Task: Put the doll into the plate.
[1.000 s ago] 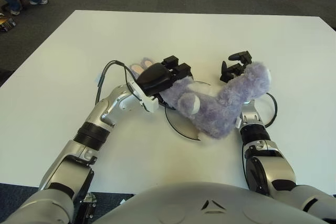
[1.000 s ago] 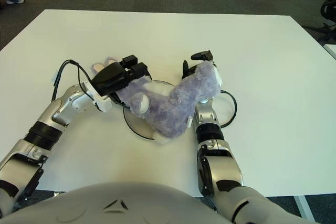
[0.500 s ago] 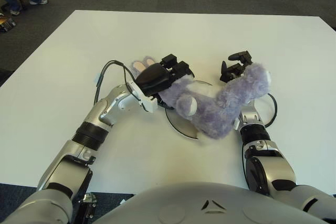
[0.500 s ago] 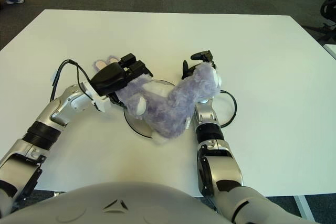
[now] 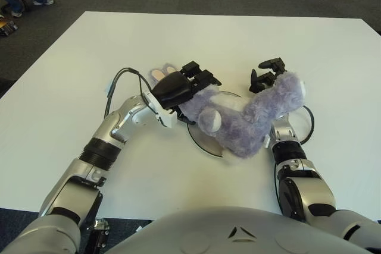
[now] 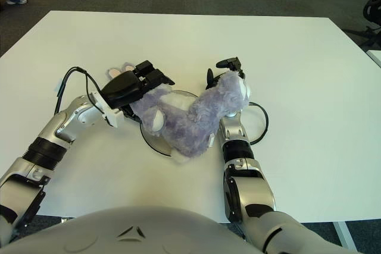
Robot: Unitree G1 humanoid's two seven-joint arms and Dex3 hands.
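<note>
- My left robot hand sits over the head end of the purple plush doll, at about 10 o'clock from the plate. Its fingers look curled onto the plush by the pink-lined ears, but the contact itself is hidden.
- My right robot hand is at about 2 o'clock from the plate, behind the raised end of the doll. Its fingers show spread above the fur; I can't tell if anything is pinched.
- The doll is draped across the plate, body sagging into it. One end is propped up on my right forearm, the head end reaches out past the rim at the left.
- Handling: soft, light, floppy. It bends where unsupported, so a one-point hold lets the rest droop.
- The fur is compressible and grippy, so slip risk is low and there is no breakage risk.
- Best hold, in my judgement: squeeze deep into the torso bulk near the middle, not an ear or limb.
- The plate is smooth and may slide on the white worktop if dragged.
</note>
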